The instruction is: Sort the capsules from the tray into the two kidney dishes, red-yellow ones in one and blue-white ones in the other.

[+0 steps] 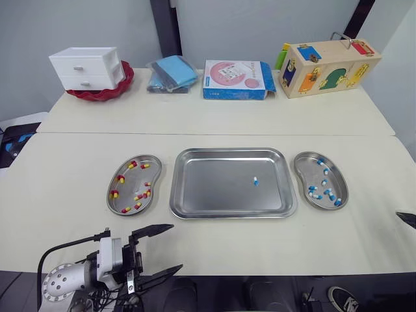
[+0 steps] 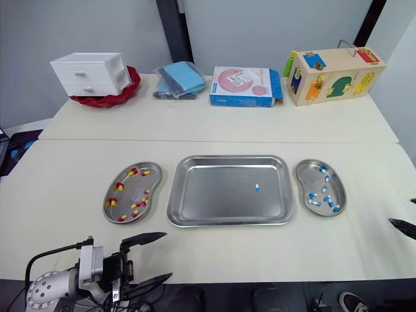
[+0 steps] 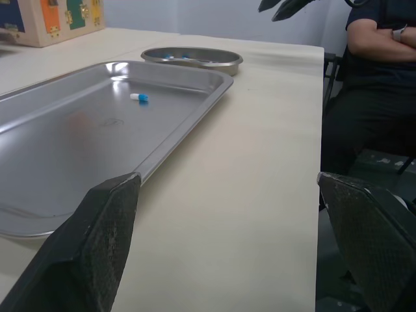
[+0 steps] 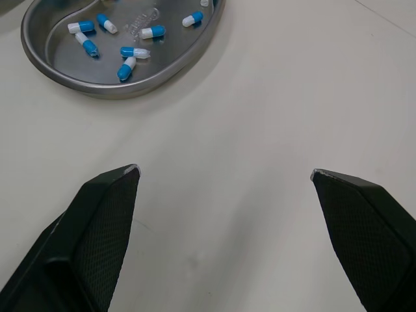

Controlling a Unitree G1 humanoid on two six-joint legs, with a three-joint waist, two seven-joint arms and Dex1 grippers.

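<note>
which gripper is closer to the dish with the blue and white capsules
Right. The right gripper hangs just right of the dish; the left gripper is away past the tray.

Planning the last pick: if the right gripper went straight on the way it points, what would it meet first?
Probably bare table, beside the blue-white kidney dish, not the dish itself.

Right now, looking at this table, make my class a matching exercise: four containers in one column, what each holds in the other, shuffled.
Containers:
1. tray
2. left dish
3. right dish
4. red bowl

Contents:
A. several blue-white capsules
B. white drawer box
C. single blue-white capsule
D. red-yellow capsules

Pairs: 1-C, 2-D, 3-A, 4-B
</note>
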